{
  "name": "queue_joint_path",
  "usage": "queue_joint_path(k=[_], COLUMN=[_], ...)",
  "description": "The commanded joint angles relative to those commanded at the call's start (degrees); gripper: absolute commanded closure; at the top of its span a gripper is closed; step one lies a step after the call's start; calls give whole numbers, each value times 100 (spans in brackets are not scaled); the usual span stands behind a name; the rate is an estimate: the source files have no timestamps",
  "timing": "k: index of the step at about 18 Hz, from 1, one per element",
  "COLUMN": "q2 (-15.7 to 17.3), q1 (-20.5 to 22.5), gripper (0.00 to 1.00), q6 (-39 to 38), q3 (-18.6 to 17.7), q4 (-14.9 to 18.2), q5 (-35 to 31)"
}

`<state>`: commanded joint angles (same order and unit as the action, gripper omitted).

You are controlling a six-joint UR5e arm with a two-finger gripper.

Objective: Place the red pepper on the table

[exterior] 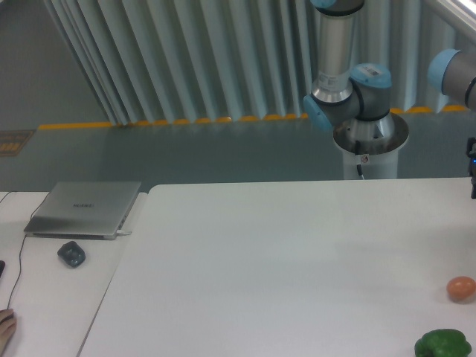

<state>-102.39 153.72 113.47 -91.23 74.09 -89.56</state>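
- Arm: you see only the base column, shoulder joints and one elbow at the frame's right edge. The links run up and out of the picture, so the arm is raised clear of the table.
- Gripper: not in view. A small dark part with a blue light shows at the far right edge, above the egg, but you cannot tell what it is. How far the fingers are parted, and whether they hold anything, cannot be told here.
- Pepper (red): nowhere in the frame. You will not find it on the table. Judgement: it is likely out of frame at the right, but that is only a guess.
- Egg: orange-brown, lying on the table near its right edge. Take it as your landmark.
- Green pepper: just below and slightly left of the egg, cut by the bottom edge. Not the target.
- Left of the egg, the tabletop is bare white all the way across. Judgement: a set-down there stays well apart from both distractors.
- Laptop: closed, on the adjoining desk far left of the egg, with a mouse in front of it. Someone's fingers rest at the bottom left corner.
- Step, as judged: placement not yet done.
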Motion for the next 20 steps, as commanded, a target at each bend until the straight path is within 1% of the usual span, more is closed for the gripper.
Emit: queue_joint_path(k=[5, 8, 11, 13, 14, 15, 16, 20], q2=[17, 35, 0, 9, 26, 35, 35, 44], q1=[-9, -9, 52, 245, 324, 386, 413, 413], gripper=[0, 0, 0, 0, 0, 0, 0, 0], q6=[0, 0, -96, -193, -254, -455, -683, -879], q3=[-9, 0, -9, -44, -27, 0, 35, 53], q4=[17, 114, 27, 26, 35, -43, -140, -149], q5=[9, 0, -114, -211, -150, -123, -132, -176])
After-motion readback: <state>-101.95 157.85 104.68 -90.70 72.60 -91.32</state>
